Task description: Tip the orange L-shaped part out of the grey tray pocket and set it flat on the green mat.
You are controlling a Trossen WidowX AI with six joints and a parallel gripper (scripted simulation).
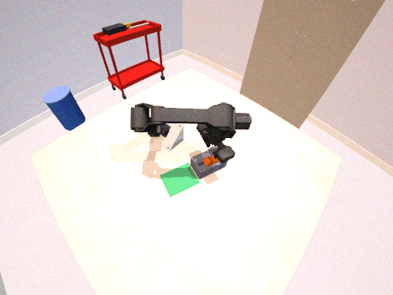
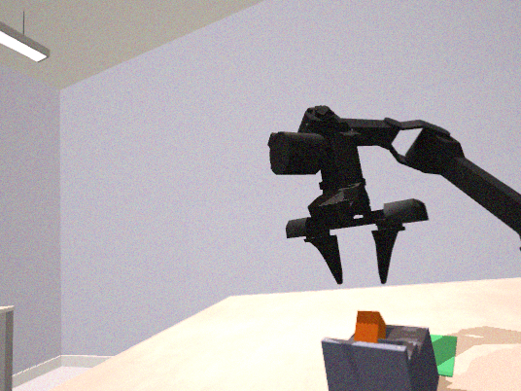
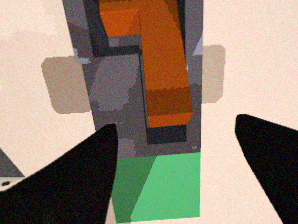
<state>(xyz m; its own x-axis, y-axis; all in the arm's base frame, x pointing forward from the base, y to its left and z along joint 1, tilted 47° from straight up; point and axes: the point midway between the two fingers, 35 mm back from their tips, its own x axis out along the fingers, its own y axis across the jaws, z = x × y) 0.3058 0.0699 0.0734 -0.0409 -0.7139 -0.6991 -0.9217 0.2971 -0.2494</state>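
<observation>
The part (image 1: 210,161) (image 2: 367,327) (image 3: 165,65) sits tipped in the tray (image 1: 208,173) (image 2: 364,367) (image 3: 112,82), its straight end up, so the press looks done. The gripper (image 1: 220,151) (image 2: 362,282) (image 3: 175,127) hovers above, open and empty. Pinching, lifting and laying it on the mat (image 1: 180,180) (image 2: 444,356) (image 3: 172,185), at the tray's left from the top, remain.

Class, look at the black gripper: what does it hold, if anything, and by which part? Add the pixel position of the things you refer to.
Nothing: the black gripper (image 2: 362,282) (image 3: 175,127) is open above the orange L-shaped part (image 1: 210,161) (image 2: 367,327) (image 3: 162,60).
</observation>
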